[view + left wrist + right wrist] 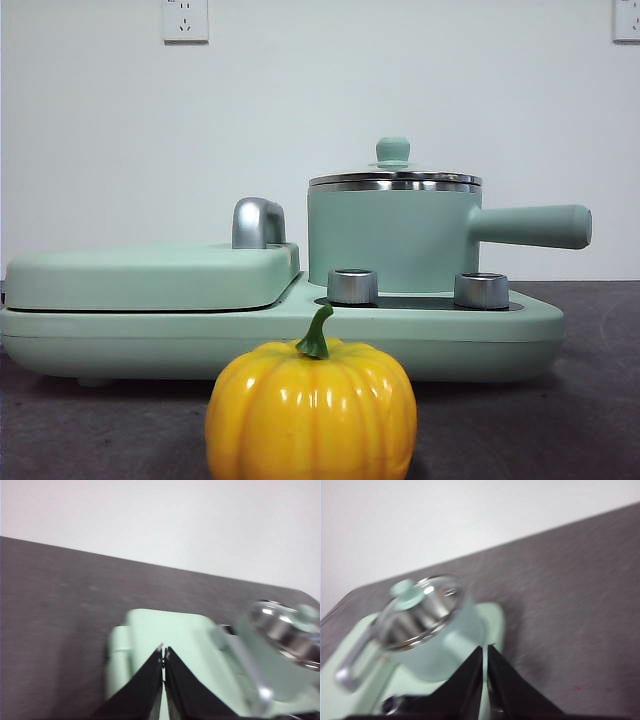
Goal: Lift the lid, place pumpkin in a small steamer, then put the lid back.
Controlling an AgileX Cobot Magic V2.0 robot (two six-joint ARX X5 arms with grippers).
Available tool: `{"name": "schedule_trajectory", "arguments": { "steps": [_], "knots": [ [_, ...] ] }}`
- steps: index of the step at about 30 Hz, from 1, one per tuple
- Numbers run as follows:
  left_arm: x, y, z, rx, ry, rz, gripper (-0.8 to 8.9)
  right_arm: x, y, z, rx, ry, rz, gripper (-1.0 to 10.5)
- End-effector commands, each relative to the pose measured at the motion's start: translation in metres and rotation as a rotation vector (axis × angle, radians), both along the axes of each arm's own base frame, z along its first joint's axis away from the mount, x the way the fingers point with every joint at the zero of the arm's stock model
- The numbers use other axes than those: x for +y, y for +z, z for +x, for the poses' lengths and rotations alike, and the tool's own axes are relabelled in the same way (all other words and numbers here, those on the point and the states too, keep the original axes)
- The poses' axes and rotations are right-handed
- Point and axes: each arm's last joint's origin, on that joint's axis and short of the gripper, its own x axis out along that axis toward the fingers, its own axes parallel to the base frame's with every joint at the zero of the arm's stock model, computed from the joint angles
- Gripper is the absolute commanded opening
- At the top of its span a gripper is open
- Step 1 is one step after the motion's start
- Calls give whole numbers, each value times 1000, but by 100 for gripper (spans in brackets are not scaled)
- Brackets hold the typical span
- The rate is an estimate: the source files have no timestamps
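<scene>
Front view: we see the pumpkin [311, 410] nearest the camera, sitting on the dark table [590, 400] in front of the base unit [280, 335], stem up and curving right. Behind it the small steamer [390, 238] stands on the right half of the base unit, its long handle pointing right. The lid [394, 175] sits closed on the steamer's rim, mint knob on top. Two silver knobs [352, 286] stand just in front of the steamer. The flat rectangular cover [150, 275] lies on the left half, with a steel handle [258, 222] at its right end. No arm shows here.

Left wrist view: we see the left gripper [164, 652] hanging above the cover [170, 640], clenched, the jaws' tips pressed together with nothing between them. The steamer [270, 660] with the lid [287, 625] on it is off to one side, blurred.

Right wrist view: we see the right gripper [485, 650] clenched too, tips together, empty, above the base unit's edge [492, 620] just beside the steamer [440, 640]. The lid [420, 607] is on the steamer, picture blurred. The pumpkin does not show in either wrist view.
</scene>
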Motion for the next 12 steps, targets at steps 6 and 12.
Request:
{"name": "schedule_trajectory", "arguments": {
  "steps": [6,12],
  "knots": [
    [-14,53,16,43,-317,14,9,8,56,3,-37,324,-49,12],
    [-23,66,28,70,-486,-8,8,11,79,12,-53,456,-92,13]
  ]
}}
